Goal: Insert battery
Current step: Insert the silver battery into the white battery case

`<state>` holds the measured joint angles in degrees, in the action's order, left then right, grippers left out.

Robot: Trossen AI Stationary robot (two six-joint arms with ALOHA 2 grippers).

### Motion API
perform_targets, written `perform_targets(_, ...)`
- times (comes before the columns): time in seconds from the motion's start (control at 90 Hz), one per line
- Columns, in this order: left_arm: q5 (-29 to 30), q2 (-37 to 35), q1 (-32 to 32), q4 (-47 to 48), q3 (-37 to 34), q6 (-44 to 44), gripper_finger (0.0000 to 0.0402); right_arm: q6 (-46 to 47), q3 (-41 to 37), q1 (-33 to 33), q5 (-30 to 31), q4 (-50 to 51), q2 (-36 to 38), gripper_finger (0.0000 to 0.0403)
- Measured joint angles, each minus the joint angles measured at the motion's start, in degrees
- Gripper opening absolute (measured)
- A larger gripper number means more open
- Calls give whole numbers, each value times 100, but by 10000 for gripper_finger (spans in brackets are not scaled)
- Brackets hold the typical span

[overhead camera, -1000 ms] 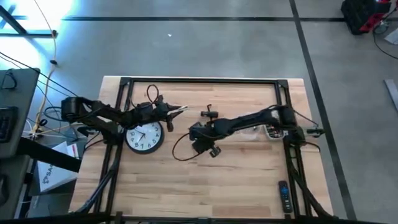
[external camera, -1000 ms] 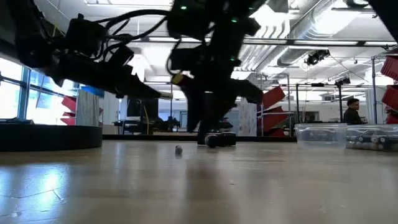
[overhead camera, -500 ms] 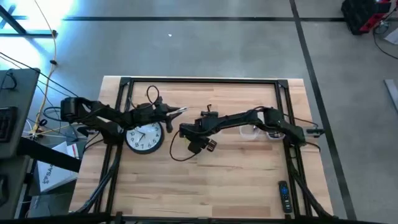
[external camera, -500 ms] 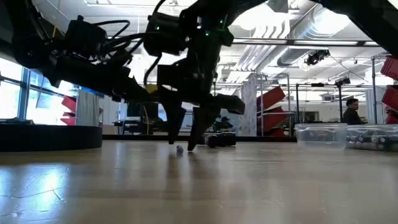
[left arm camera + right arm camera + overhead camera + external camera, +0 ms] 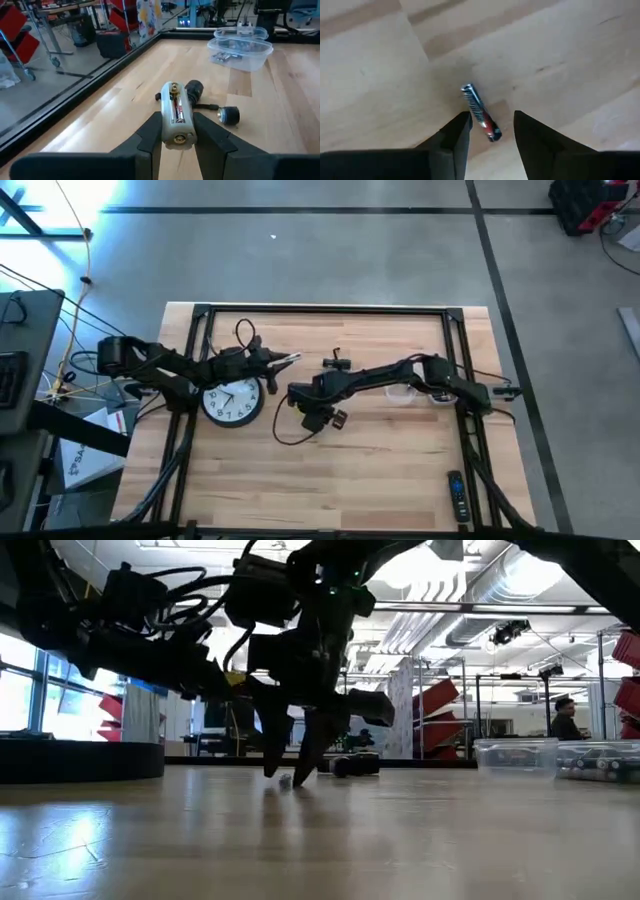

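The right gripper point(image 5: 284, 772) points down at the middle of the wooden worktop point(image 5: 330, 470), its 2 fingers parted and standing on either side of a small battery point(image 5: 481, 113); in the right wrist view the battery lies flat on the wood between the fingertips point(image 5: 458, 131), its body ribbed silver with a red end, and neither finger is seen touching it; in the low view the battery point(image 5: 287, 779) shows as a small grey lump at the fingertips. The left gripper point(image 5: 178, 131) hovers over the left part of the worktop, just beyond a round wall clock point(image 5: 233, 399) lying face up; its fingers are closed on a white cylindrical battery holder point(image 5: 176, 117) with a brass contact at its far end and a red strip along its open slot, which faces up. Farther along the worktop from the holder lie 2 small dark parts joined by a thin lead point(image 5: 215, 109); a clear plastic container point(image 5: 241, 44) sits at the far right with its lid open. A dark remote control point(image 5: 456, 492) lies at the near right corner. A person point(image 5: 567, 720) stands in the room beyond.
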<state>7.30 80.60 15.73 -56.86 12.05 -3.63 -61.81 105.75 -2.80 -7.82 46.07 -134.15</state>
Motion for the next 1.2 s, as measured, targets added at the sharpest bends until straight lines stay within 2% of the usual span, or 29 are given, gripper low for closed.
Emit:
perform_targets(0.233,-1,0,0,1,0,-57,72,555,8,236,-429,151,-65,93)
perform_targets(0.522,-29,0,-4,7,0,-160,72,979,2,278,-384,313,-69,25)
perform_targets(0.644,-388,0,-4,7,1,-202,72,1336,46,202,-21,469,-20,5)
perform_targets(0.744,-677,1,-21,8,4,-258,72,1688,235,68,689,1054,0,3)
perform_targets(0.867,-697,108,-142,6,6,-343,72,2262,555,-23,1552,1960,61,1)
perform_targets(1.0,-707,515,-425,20,185,-569,72,3349,767,55,1589,2649,362,0)
perform_targets(1.2,-711,1717,-879,272,1108,-867,72,4859,772,321,1518,2719,805,1)
